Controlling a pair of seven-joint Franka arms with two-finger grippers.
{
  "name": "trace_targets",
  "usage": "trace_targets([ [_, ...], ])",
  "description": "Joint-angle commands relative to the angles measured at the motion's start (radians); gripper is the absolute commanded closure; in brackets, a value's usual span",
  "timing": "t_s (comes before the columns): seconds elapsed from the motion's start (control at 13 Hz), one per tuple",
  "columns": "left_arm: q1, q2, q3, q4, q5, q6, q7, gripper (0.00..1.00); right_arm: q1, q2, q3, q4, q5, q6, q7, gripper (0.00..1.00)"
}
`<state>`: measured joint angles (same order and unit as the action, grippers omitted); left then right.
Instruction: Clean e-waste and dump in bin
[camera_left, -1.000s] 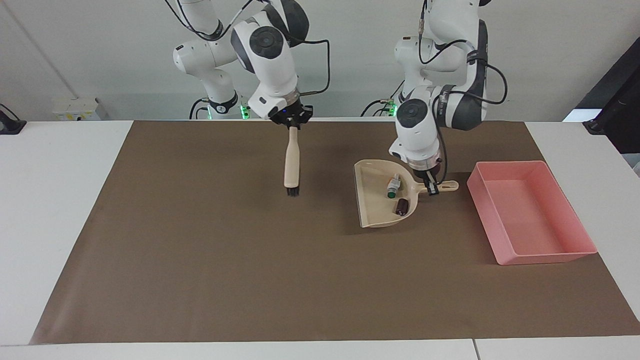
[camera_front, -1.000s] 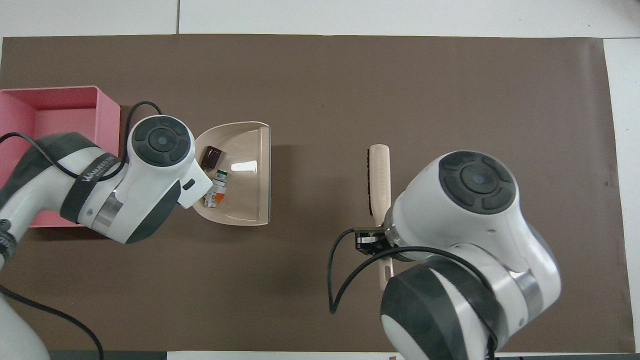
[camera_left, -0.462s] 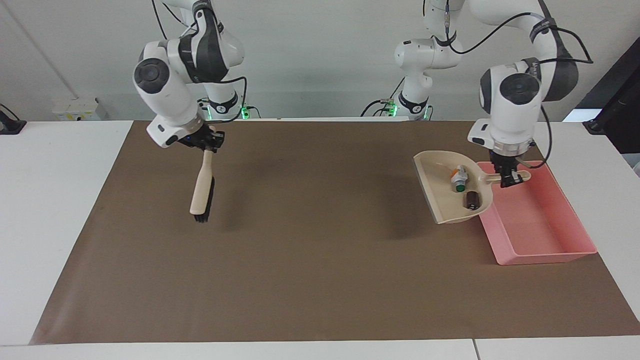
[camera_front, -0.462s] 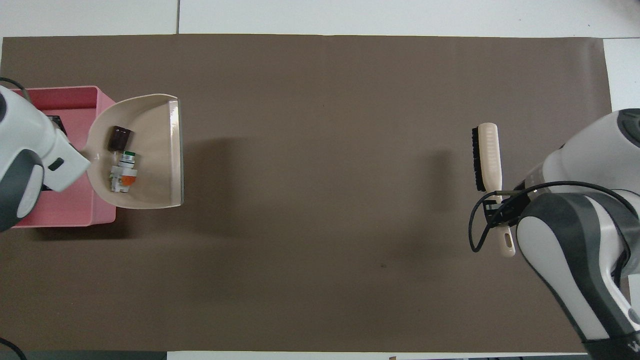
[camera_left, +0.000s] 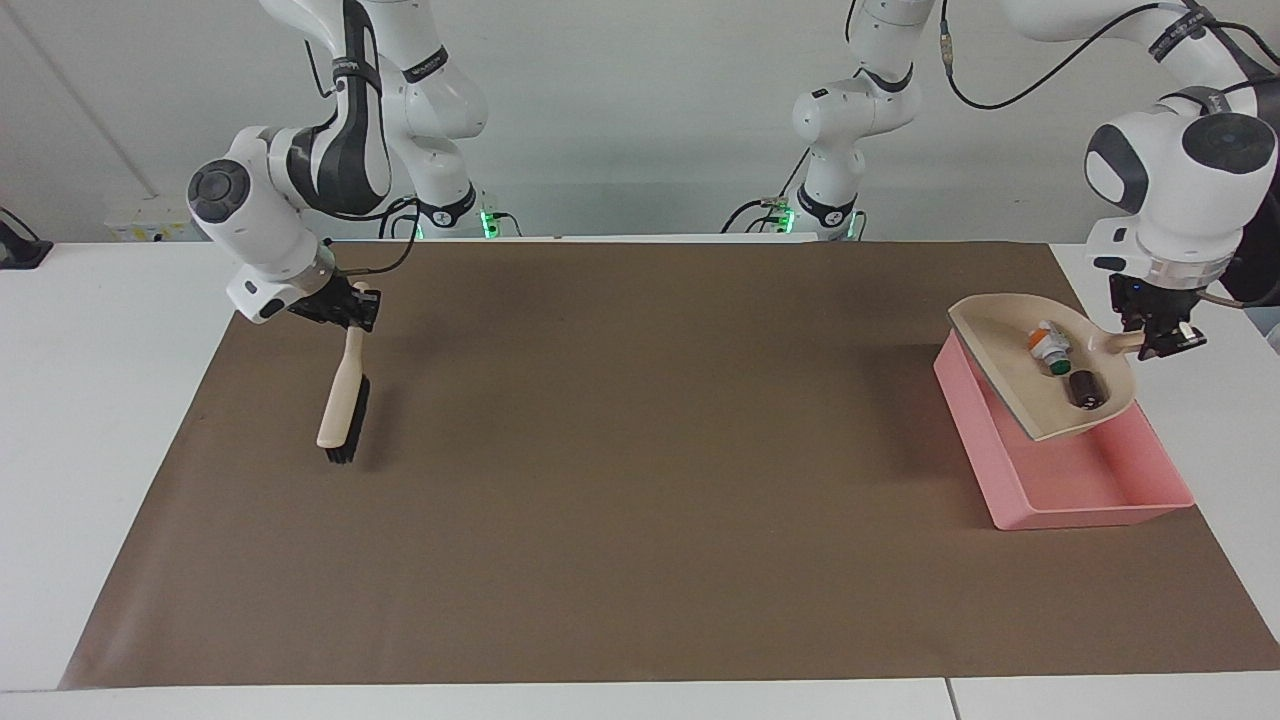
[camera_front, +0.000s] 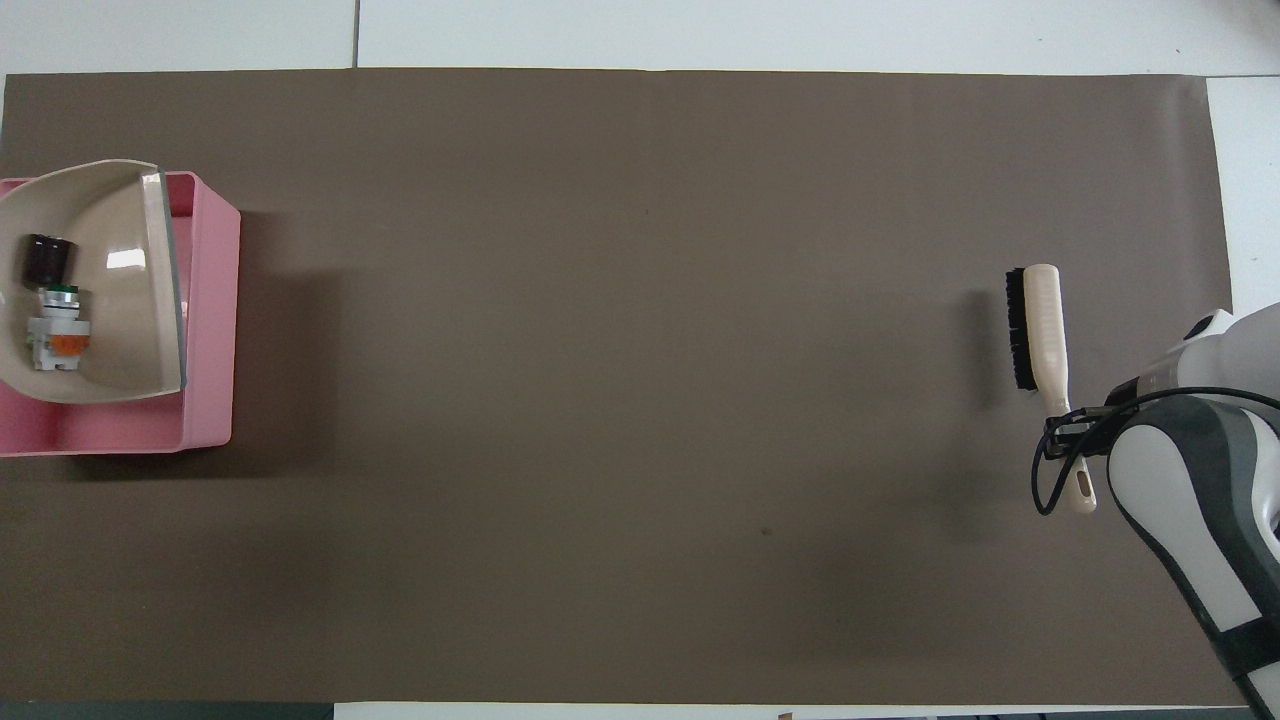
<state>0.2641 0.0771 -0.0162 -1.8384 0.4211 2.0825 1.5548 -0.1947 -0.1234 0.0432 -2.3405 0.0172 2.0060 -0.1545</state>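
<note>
The e-waste lies in a beige dustpan (camera_left: 1000, 360) (camera_front: 110, 220): a white-and-green cylinder (camera_left: 1048, 350) (camera_front: 58, 325) and a dark maroon cylinder (camera_left: 1085, 390) (camera_front: 45, 258), both at the pan's handle end. My left gripper (camera_left: 1160, 340) is shut on the dustpan's handle and holds the pan in the air over the pink bin (camera_left: 1090, 515) (camera_front: 210, 330). The overhead view does not show that gripper. My right gripper (camera_left: 345, 305) (camera_front: 1075, 430) is shut on the handle of a beige brush (camera_left: 340, 400) (camera_front: 1040, 325), whose bristle end hangs low over the mat at the right arm's end.
A brown mat (camera_left: 640, 450) covers most of the white table. The bin stands on the mat's edge at the left arm's end. Both arm bases and their cables stand along the robots' edge of the table.
The left arm has carried the dustpan with both pieces from the mat to over the bin. The right arm has swung the brush out to its own end of the table.
</note>
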Motion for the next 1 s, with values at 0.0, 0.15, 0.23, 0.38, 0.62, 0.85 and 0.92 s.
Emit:
trace_targets([
  [0.0, 0.030, 0.033, 0.007, 0.036, 0.141, 0.043, 0.019, 1.00, -0.034, -0.021, 0.017, -0.054, -0.011, 0.046, -0.030, 0.99],
  [0.15, 0.033, 0.050, 0.009, 0.031, 0.290, 0.080, 0.005, 1.00, -0.038, -0.007, 0.017, -0.068, -0.011, 0.071, -0.031, 0.98],
  [0.23, 0.035, 0.061, 0.010, 0.033, 0.377, 0.096, -0.008, 1.00, -0.048, -0.007, 0.017, -0.075, -0.011, 0.080, -0.031, 0.96],
  [0.38, 0.033, 0.067, 0.010, 0.010, 0.601, 0.126, -0.091, 1.00, -0.048, -0.007, 0.017, -0.079, -0.011, 0.082, -0.031, 0.85],
  [0.62, 0.024, 0.072, 0.009, -0.031, 0.829, 0.123, -0.219, 1.00, -0.048, -0.012, 0.017, -0.088, -0.011, 0.082, -0.033, 0.77],
  [0.85, 0.012, 0.066, 0.010, -0.038, 0.985, 0.055, -0.263, 1.00, -0.048, -0.019, 0.017, -0.112, -0.011, 0.100, -0.057, 0.77],
  [0.92, 0.007, 0.066, 0.010, -0.035, 1.033, 0.030, -0.281, 1.00, -0.048, -0.021, 0.017, -0.118, -0.011, 0.103, -0.059, 0.76],
])
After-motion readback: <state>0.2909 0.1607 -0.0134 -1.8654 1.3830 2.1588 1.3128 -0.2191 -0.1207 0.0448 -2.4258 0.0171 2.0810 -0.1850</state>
